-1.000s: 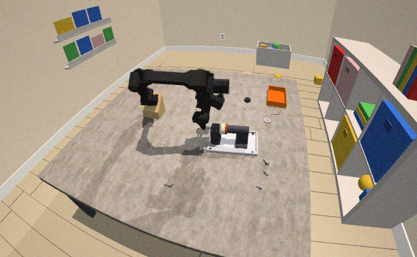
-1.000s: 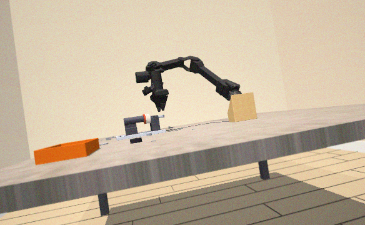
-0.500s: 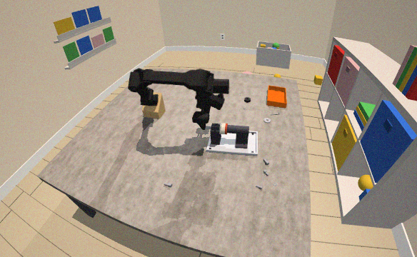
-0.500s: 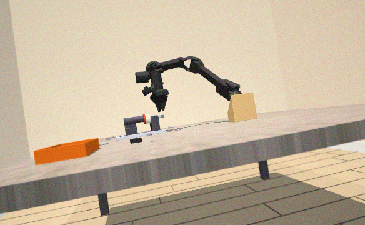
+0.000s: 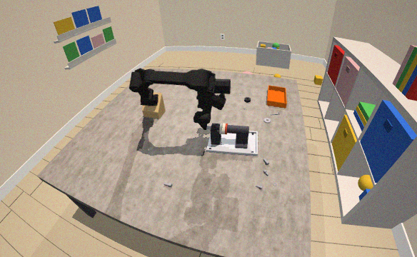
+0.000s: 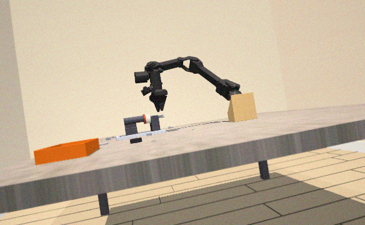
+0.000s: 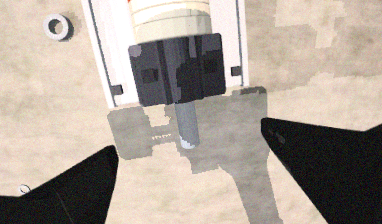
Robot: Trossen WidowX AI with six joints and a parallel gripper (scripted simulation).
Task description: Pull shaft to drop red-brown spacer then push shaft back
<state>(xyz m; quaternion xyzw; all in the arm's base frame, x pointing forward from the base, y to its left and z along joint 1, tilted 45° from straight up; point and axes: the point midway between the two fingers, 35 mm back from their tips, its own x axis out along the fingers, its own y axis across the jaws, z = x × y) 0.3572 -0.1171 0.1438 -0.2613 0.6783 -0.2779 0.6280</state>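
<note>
A: Starting nearest the wrist camera, what do you count?

B: One gripper, its two black fingers spread wide with nothing between them. Between the tips, at about 12 o'clock in the wrist view, one grey shaft pokes its free end out over the table.

A: Is the gripper touching it?

B: No. In the exterior view the gripper hangs above the shaft's tip, apart from it.

A: And farther along the shaft?

B: It passes through one small dark support block. Behind that sit the spacers: a cream spacer against the support, then a red-brown spacer next to the big housing block. From the wrist view only a sliver of red shows at the top edge, and I cannot tell whether more spacers are stacked in the cream band.

A: Where does the assembly sit?

B: On one white base plate, roughly at the table's middle in the top view. The shaft lies level, the housing at its 3 o'clock end there.

A: Anything beyond it?

B: One grey washer at 2 o'clock from the plate, one black ring farther, one orange tray beyond. Several small grey screws lie scattered at 5 o'clock. One tan block stands at the arm's base.
</note>
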